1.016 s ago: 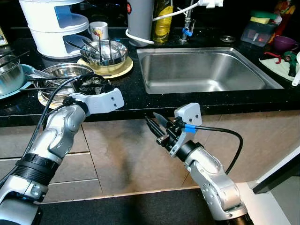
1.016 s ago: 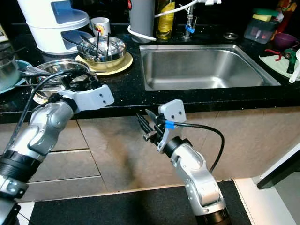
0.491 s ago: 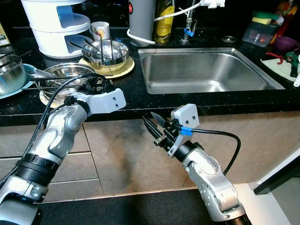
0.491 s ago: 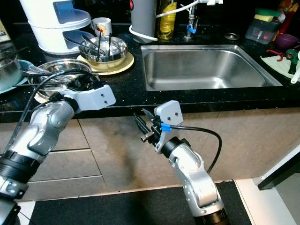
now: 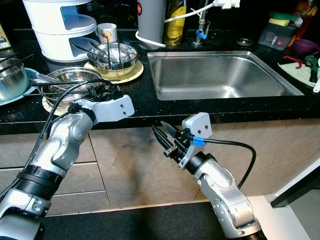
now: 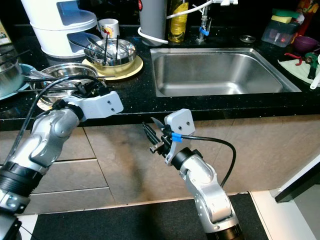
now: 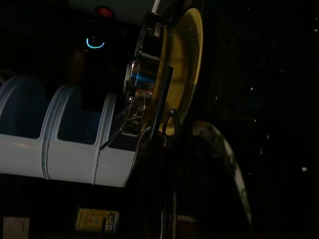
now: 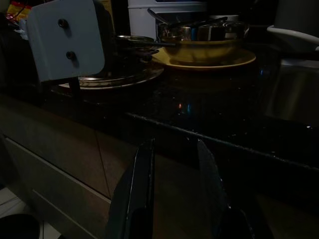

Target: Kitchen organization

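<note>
1. Black table (image 5: 140, 102) w/ steel sink (image 5: 220, 75) set in at right.
2. Left tool (image 5: 102, 91) over the table edge, just beside the steel bowl (image 5: 67, 80); fingers hidden behind wrist housing.
3. Right tool (image 5: 164, 136) below table edge, in front of cabinet (image 5: 135, 165), fingers slightly apart, nothing btwn.
4. Second bowl w/ utensils (image 5: 112, 54) on yellow plate (image 5: 131, 73), mug (image 5: 106, 33) behind.
</note>
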You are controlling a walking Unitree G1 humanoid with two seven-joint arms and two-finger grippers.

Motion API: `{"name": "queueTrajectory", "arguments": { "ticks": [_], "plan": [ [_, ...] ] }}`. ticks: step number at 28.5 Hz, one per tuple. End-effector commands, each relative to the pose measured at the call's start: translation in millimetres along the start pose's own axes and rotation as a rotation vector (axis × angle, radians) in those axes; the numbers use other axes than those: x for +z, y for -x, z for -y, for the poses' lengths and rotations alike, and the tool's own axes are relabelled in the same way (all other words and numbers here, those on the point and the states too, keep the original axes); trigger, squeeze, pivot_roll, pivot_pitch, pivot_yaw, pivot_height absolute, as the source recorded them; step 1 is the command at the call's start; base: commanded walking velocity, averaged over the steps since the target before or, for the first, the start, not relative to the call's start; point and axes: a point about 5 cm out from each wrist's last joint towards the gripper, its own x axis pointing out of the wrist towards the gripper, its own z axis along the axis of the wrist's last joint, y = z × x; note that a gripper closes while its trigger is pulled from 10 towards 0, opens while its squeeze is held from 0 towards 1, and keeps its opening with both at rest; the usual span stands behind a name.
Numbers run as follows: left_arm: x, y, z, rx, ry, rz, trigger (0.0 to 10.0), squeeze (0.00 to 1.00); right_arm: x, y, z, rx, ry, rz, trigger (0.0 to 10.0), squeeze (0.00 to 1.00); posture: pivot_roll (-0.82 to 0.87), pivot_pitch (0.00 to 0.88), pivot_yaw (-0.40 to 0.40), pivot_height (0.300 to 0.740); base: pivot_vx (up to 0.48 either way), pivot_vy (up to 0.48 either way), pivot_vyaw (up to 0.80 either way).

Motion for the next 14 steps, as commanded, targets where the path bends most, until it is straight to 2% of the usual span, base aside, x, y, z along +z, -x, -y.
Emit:
{"name": "queueTrajectory", "arguments": {
  "ticks": [1, 14],
  "plan": [
    [1.0, 1.8, 5.1, -0.027, 0.0, 0.007, 0.0, 0.0, -2.0, 2.8, 0.3, -0.009, -0.002, 0.003, 10.0, 0.0, -0.08, 0.178, -0.029, 0.74, 0.0, 0.0, 0.0],
    [0.0, -0.9, -4.5, -0.005, -0.001, 0.007, 0.0, 0.0, -2.3, 2.8, 2.2, -0.017, -0.009, 0.001, 10.0, 0.0, -0.08, 0.183, -0.03, 0.74, 0.0, 0.0, 0.0]
  ]
}}
